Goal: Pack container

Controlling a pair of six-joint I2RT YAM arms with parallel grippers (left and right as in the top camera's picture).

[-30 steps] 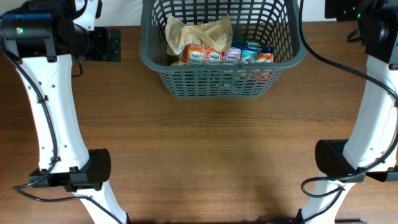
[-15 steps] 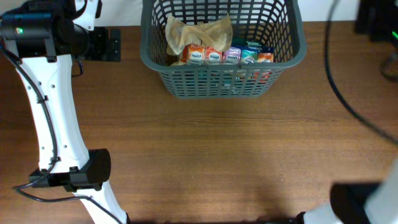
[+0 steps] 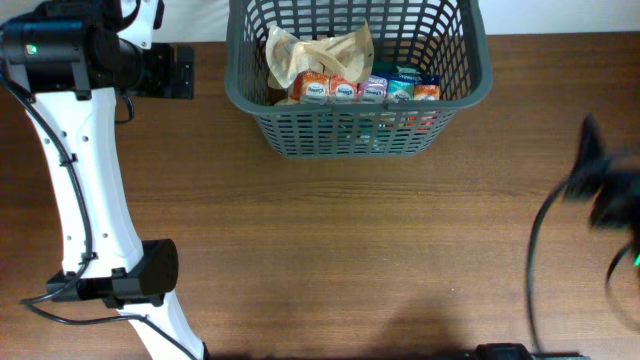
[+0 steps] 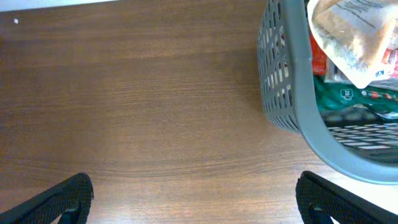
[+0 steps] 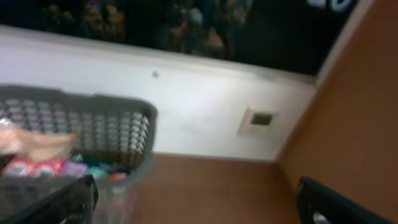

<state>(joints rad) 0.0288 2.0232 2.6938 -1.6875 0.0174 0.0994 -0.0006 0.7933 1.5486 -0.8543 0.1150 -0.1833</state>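
Note:
The dark grey lattice container [image 3: 355, 137] stands at the back middle of the table. It holds a crumpled tan bag [image 3: 320, 52] and a row of small colourful packets [image 3: 365, 90]. My left gripper [image 3: 172, 72] hovers left of the container, open and empty. In the left wrist view the fingers [image 4: 196, 194] are spread wide over bare wood, with the container [image 4: 280, 74] to the right. My right gripper [image 3: 600, 188] is a dark motion blur at the table's right side. In the right wrist view its fingers [image 5: 199, 200] are apart and empty, and the container [image 5: 118, 130] is far to the left.
The brown wooden table [image 3: 330, 250] stretches in front of the container. The left arm's white links and base [image 3: 130, 275] stand at the front left. A black cable [image 3: 535, 270] trails at the right. A white wall [image 5: 205, 106] lies behind the table.
The right arm has swung from the back right corner down to the middle of the right edge and is blurred with motion. The left arm and the container have not moved.

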